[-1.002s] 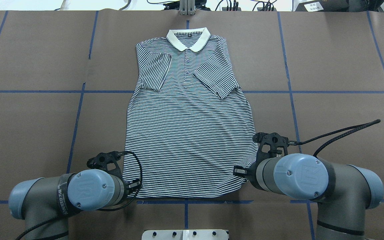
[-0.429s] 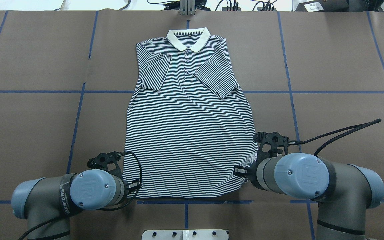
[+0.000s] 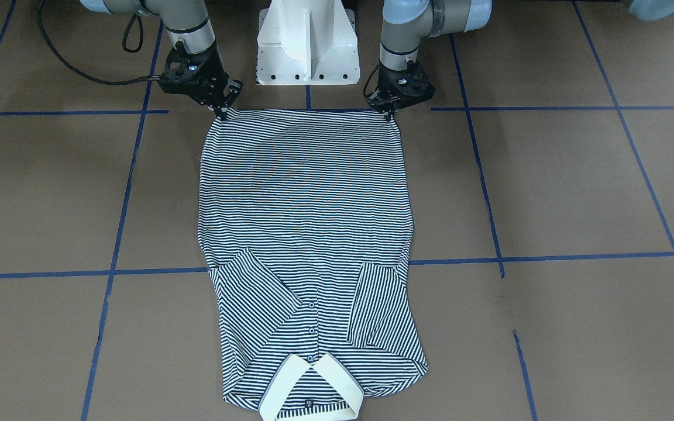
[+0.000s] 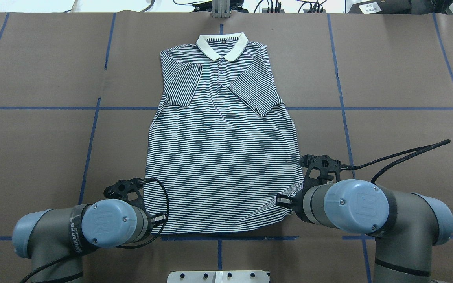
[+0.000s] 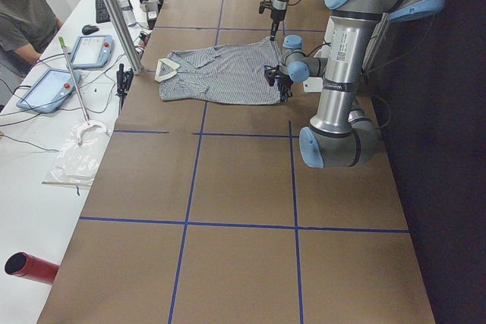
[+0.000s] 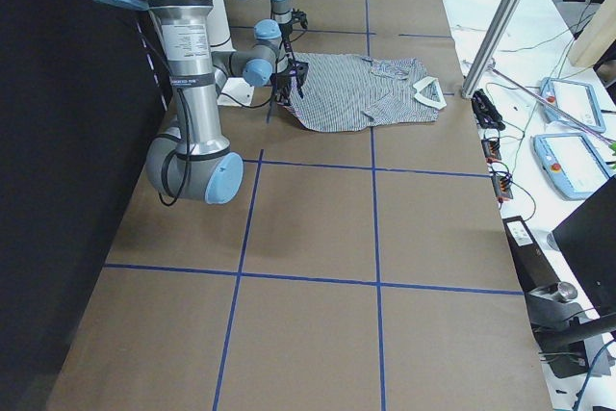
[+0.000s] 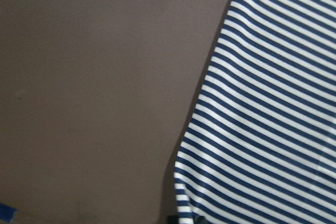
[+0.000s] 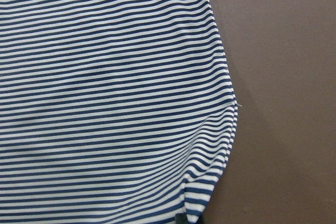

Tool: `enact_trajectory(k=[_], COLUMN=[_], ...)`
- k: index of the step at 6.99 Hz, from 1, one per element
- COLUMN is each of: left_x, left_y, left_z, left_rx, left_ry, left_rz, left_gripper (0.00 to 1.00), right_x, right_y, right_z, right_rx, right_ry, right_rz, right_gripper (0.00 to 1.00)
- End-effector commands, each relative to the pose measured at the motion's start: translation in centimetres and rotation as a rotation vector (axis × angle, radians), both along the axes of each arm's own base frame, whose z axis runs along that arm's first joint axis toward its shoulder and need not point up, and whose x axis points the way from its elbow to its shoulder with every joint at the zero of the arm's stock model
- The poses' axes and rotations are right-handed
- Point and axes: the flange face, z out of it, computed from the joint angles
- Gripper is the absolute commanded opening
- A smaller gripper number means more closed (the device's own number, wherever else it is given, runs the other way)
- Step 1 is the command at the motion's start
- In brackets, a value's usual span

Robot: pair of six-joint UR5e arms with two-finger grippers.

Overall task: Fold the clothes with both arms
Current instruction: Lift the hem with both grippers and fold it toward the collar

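While shirt [image 4: 222, 157] lies flat, left tool [image 3: 391, 113], right tool [image 3: 222, 111] pinch hem.

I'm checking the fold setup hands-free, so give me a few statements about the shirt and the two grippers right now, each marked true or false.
1. The polo shirt lies with its collar at the end away from the robot's base. True.
2. Both sleeves are spread out to the sides. False: both are folded inward over the chest.
3. The left gripper and the right gripper are each at a hem corner. True.
4. The placket faces down. False: its buttons face up.
5. The hem is already folded up to the collar. False: the body lies at full length.
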Motion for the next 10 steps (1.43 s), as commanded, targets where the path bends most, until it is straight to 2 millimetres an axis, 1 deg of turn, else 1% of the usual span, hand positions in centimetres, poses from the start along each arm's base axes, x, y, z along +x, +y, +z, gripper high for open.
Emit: enact_trajectory(k=[1,2,3,4,5,6,7,8,9,10], left_x=[-1.5,-3.1,-4.5,-6.5,-8.3,-9.0,-9.2,-9.6,-9.9,-11.0], left_y=[0.2,0.2,0.3,1.3,1.9,4.5,7.1,7.3,7.3,4.7], left_z=[-2.0,-3.6,-4.2,-5.6,-7.4,-8.4,-9.3,-10.0,-10.5,-10.6], left_rx=[0.007,0.015,0.02,0.029,0.025,0.013,0.011,0.012,0.014,0.033], left_ry=[0.044,0.084,0.1,0.141,0.172,0.165,0.177,0.197,0.21,0.212], left_rz=[-0.001,-0.008,-0.014,-0.003,0.002,0.048,0.101,0.104,0.104,0.052], left_gripper=[0.0,0.0,0.0,0.0,0.0,0.0,0.0,0.0,0.0,0.0], right_x=[0.3,1.5,2.4,3.6,5.0,7.1,8.7,8.6,8.2,8.3], right_y=[-0.1,0.1,0.8,1.1,1.8,3.2,4.1,4.5,4.3,1.6], right_z=[-0.4,-1.2,-2.4,-3.2,-2.7,-2.9,-3.4,-3.8,-3.9,-5.4], right_rx=[-0.001,-0.005,-0.021,-0.017,-0.038,-0.08,-0.085,-0.09,-0.077,0.007], right_ry=[-0.009,-0.035,-0.07,-0.091,-0.093,-0.115,-0.134,-0.141,-0.143,-0.165], right_rz=[-0.004,-0.025,-0.053,-0.051,-0.076,-0.133,-0.157,-0.172,-0.171,-0.161], right_gripper=[0.0,0.0,0.0,0.0,0.0,0.0,0.0,0.0,0.0,0.0])
